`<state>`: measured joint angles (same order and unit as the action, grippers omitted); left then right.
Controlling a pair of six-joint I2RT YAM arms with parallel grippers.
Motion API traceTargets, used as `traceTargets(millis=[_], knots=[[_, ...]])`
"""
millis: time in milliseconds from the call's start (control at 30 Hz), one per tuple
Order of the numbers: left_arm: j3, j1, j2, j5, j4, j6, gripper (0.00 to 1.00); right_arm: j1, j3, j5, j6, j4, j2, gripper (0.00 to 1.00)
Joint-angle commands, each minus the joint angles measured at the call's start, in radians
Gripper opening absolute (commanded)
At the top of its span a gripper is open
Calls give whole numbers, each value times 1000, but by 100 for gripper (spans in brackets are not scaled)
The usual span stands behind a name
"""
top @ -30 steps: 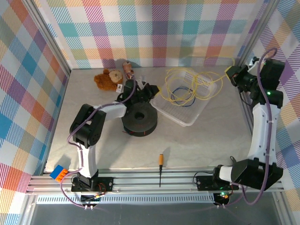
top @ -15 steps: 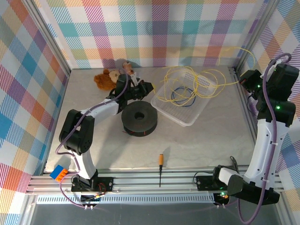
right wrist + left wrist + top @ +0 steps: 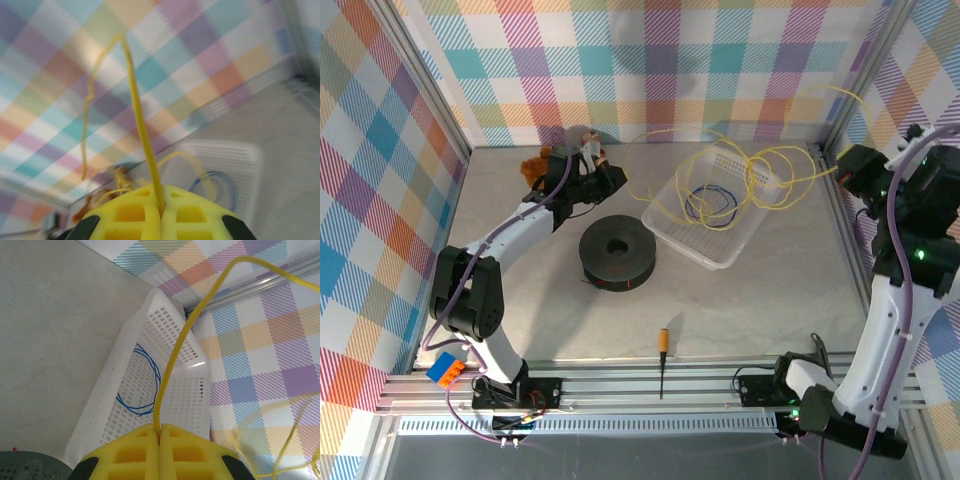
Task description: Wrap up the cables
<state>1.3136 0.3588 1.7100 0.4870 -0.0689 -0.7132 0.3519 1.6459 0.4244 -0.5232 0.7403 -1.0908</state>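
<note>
The cables are thin yellow wires (image 3: pixel 775 153) hanging in loose loops over a white perforated basket (image 3: pixel 715 255) at the back right. My left gripper (image 3: pixel 611 178) sits at the back next to the teddy bear and is shut on one end of a yellow strand. In the left wrist view that strand (image 3: pixel 172 360) rises from between the closed yellow pads of the left gripper (image 3: pixel 160 432). My right gripper (image 3: pixel 842 172) is raised by the right wall. It is shut on the other yellow strand (image 3: pixel 140 125), which is pinched in the right gripper (image 3: pixel 161 210).
A thin blue wire loop (image 3: pixel 710 205) lies inside the basket (image 3: pixel 125 355). A black spool (image 3: pixel 617 254) lies flat mid-table. A screwdriver (image 3: pixel 662 360) rests near the front edge. A brown teddy bear (image 3: pixel 535 165) sits at the back left. Checked walls close in on three sides.
The left arm has stretched toward the back left and off the spool. The right arm has risen and swung right. The yellow wire has been pulled out longer between them.
</note>
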Motion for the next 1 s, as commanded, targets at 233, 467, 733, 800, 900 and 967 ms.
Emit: traceTargets(millis=[233,467,733,800,900,967], knots=[[211,174,63,-90,172,127,23,-206,28,190,69,-40,-244,0],[129,142,-45,-209,242,176,68,-204,47,127,105,-32,-202,0],[208,146,-110,-231,337,309,100,-205,115,226,100,-71,-203,0],[266,176,-104,-243,398,384,100,-205,142,234,98,-59,-218,0],[331,227,-81,-248,445,465,100,-205,167,242,92,-50,-235,0],[347,260,-67,-226,446,488,99,-206,174,244,80,-48,-241,0]])
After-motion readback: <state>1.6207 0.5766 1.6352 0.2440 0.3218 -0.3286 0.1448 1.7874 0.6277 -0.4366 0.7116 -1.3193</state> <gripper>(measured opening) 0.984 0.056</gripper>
